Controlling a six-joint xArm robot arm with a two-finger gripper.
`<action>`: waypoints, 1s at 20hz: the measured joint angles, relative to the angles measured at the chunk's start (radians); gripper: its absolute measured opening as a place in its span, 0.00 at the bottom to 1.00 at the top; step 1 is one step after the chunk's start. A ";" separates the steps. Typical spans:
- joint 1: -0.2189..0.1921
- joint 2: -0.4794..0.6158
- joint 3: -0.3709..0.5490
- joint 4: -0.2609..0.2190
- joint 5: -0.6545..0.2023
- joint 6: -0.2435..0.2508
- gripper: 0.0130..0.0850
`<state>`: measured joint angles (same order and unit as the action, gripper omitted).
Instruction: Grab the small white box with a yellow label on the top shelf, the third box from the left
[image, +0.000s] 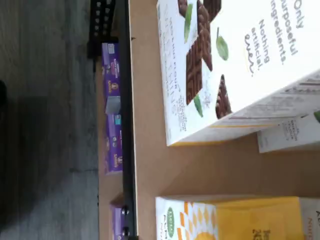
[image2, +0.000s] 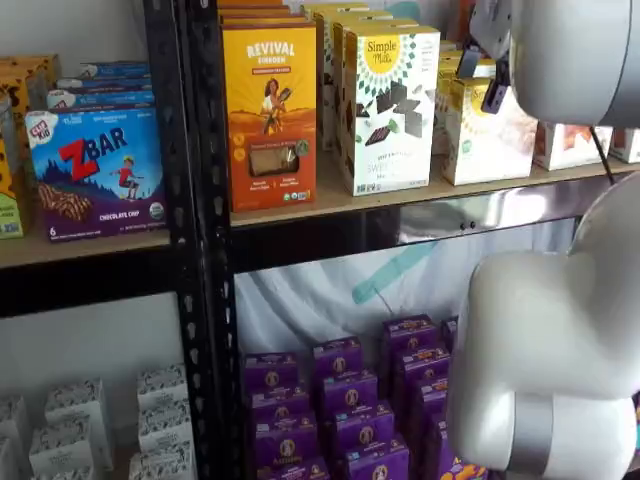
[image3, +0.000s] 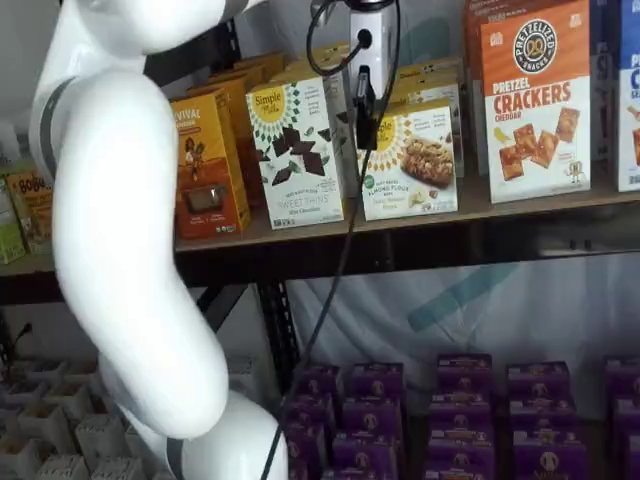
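Three cameras are covering this moment, and each is giving something different. In both shelf views the small white box (image3: 412, 158) is sitting on the top shelf (image3: 520, 205), just at three o'clock of the taller white box with dark chocolate squares (image3: 297, 152) and well short of it in height. One shelf view is showing the gripper (image3: 367, 95) hanging in front of the small white box's upper left corner, a cable trailing down beside it; its black fingers are overlapping side-on there, so the gap is not showing in the pictures, though the jaws are standing at their widest and nothing is pinched between them. The other shelf view is hiding the fingers behind the white arm (image2: 560, 60), yet it is showing the orange Revival box (image2: 270, 110) at nine o'clock of the chocolate carton and the ZBar box (image2: 95, 170) on the neighbouring board. Only the wrist view is looking down onto the shelf board, catching the yellow top of the small white box (image: 240, 217) near the chocolate carton, with purple boxes (image: 112, 130) below the shelf edge.
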<state>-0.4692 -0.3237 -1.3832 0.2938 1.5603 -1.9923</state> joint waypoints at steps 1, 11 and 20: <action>0.003 0.009 -0.009 -0.004 0.009 0.003 1.00; 0.058 0.074 -0.079 -0.098 0.056 0.044 1.00; 0.085 0.096 -0.091 -0.174 0.054 0.058 1.00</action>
<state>-0.3837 -0.2280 -1.4740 0.1199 1.6141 -1.9342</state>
